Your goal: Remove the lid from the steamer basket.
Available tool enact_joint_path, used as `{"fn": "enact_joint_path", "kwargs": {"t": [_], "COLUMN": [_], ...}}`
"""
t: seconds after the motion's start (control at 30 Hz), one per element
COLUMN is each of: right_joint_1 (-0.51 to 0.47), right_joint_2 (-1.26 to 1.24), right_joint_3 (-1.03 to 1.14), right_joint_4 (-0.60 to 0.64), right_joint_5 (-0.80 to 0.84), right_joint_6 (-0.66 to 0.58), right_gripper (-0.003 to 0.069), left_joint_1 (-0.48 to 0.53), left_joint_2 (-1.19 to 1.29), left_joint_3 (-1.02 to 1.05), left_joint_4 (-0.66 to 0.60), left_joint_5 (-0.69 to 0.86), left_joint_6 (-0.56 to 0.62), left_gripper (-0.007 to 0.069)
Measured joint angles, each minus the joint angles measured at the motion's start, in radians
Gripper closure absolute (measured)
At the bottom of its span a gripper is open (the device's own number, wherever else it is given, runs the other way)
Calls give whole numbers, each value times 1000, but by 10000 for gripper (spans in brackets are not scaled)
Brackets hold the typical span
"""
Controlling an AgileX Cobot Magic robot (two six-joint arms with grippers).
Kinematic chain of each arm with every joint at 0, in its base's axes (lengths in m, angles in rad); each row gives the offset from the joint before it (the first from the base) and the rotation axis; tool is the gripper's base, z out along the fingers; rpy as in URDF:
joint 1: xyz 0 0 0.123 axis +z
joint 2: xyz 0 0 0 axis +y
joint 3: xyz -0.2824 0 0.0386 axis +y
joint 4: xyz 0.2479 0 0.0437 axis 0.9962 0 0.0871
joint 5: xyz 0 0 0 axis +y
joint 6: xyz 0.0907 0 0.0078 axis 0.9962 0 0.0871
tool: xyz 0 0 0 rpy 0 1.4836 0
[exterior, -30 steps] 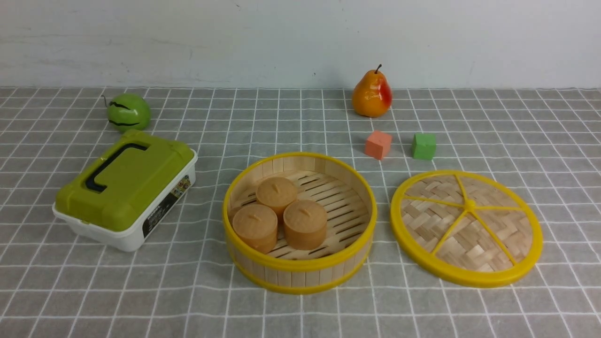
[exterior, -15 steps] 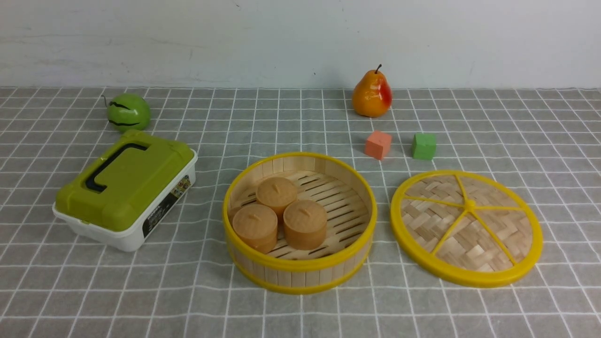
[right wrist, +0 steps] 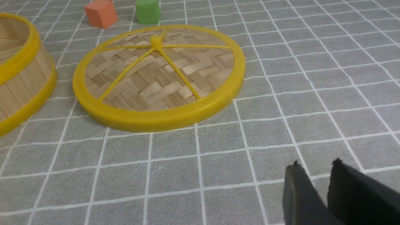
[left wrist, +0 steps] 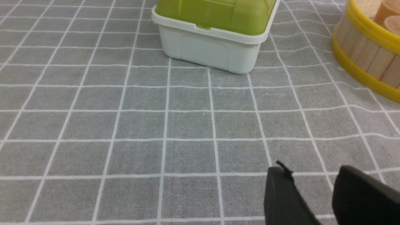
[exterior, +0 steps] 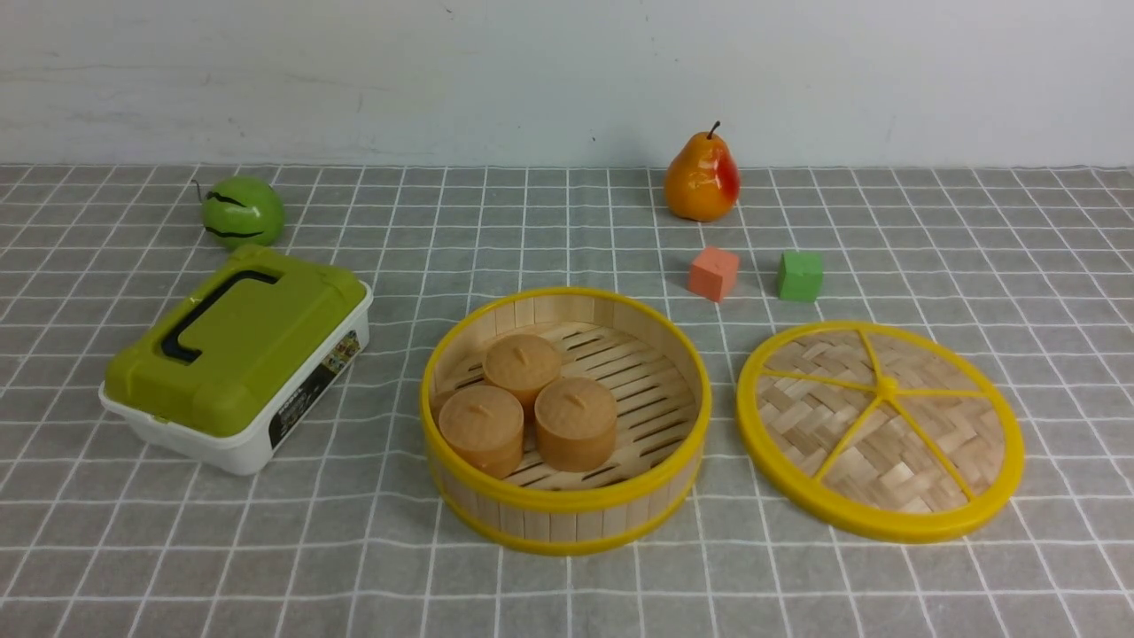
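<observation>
Grey checked cloth (exterior: 567, 585) covers the whole table. Far left in the front view, a green apple (exterior: 242, 210) with dark stripes sits near the wall. Just in front of it is a white box (exterior: 232, 440) with an olive-green lid (exterior: 235, 337) and a dark handle (exterior: 205, 312); the box has a dark label (exterior: 312, 390) on its side, print too small to read. In the left wrist view the same box (left wrist: 212, 51) lies ahead, with the left gripper (left wrist: 309, 195) low over bare cloth: two black fingers (left wrist: 282, 197) with a narrow gap, nothing between them, touching nothing.

The steamer basket (exterior: 567, 509) sits at centre, open, with wooden slat walls and yellow rings. Three tan round cakes (exterior: 530, 408) are bunched together on the left part of its slatted floor. Behind and to the right, an orange-red pear (exterior: 702, 177) stands by the wall, then an orange cube (exterior: 713, 273) and a green cube (exterior: 800, 276) side by side, apart from each other.

The lid (exterior: 881, 434) lies flat on the cloth just to the right of the basket, not touching it, with its knob and spokes facing up. The lid is already off.

In the right wrist view the lid (right wrist: 159, 78) is ahead with the basket wall (right wrist: 22, 84) beside it. The right gripper (right wrist: 323, 193) is over bare cloth, well short of the lid, with its black fingers (right wrist: 297, 197) nearly together, only a thin gap, holding nothing. Neither arm shows in the front view.
</observation>
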Motion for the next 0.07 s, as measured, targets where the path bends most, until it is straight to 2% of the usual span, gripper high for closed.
{"fn": "enact_joint_path", "kwargs": {"t": [0.07], "right_joint_1": [0], "right_joint_2": [0], "right_joint_3": [0], "right_joint_4": [0], "right_joint_5": [0], "right_joint_6": [0], "right_gripper": [527], "left_joint_1": [0], "left_joint_2": [0], "left_joint_3": [0], "left_joint_4": [0], "left_joint_5": [0], "left_joint_6": [0], "left_gripper": [386]}}
